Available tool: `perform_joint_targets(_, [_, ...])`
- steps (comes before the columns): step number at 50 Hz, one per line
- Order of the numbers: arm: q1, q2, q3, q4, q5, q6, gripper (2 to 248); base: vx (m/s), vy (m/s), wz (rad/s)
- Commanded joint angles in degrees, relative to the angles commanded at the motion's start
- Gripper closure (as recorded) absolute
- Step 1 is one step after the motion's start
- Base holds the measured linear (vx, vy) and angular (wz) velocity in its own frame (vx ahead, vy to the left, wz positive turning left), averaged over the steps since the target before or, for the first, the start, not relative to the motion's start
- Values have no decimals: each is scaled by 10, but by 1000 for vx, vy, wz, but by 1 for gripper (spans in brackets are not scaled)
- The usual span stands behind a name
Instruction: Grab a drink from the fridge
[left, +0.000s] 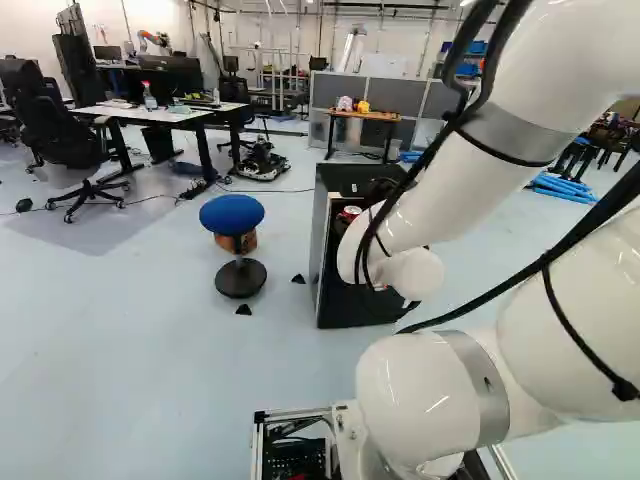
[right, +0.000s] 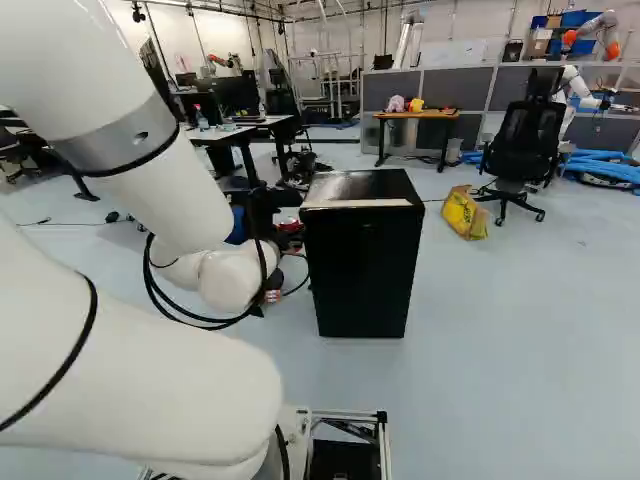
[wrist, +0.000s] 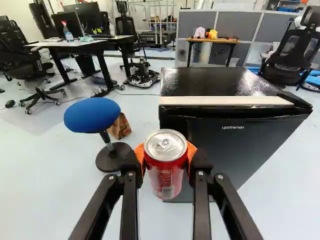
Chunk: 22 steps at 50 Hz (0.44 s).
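In the left base view my gripper (left: 378, 192) is mostly hidden by the arm, beside a red can (left: 351, 213). Seen from the wrist, the gripper (wrist: 165, 162) has its orange pads closed against both sides of the can (wrist: 165, 172), which stands upright between them with its silver top showing. The can is in front of the small black fridge (wrist: 230, 145), overlapping its near left edge in the wrist view. The fridge door appears closed; the body of the fridge (right: 362, 265) also shows in the right base view.
A blue stool (left: 232, 214) stands beside the fridge, with a cardboard box (wrist: 120, 127) behind it. Farther off are a desk (left: 165, 113), an office chair (right: 522, 140), a yellow bag (right: 464, 213) and a wooden table (right: 418, 115). Another robot (right: 580, 85) stands at the back.
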Motion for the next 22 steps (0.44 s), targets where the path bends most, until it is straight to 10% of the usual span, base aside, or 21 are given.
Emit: perform_joint_targets(22, [0,0,0,0,0,0,150,0,0,0])
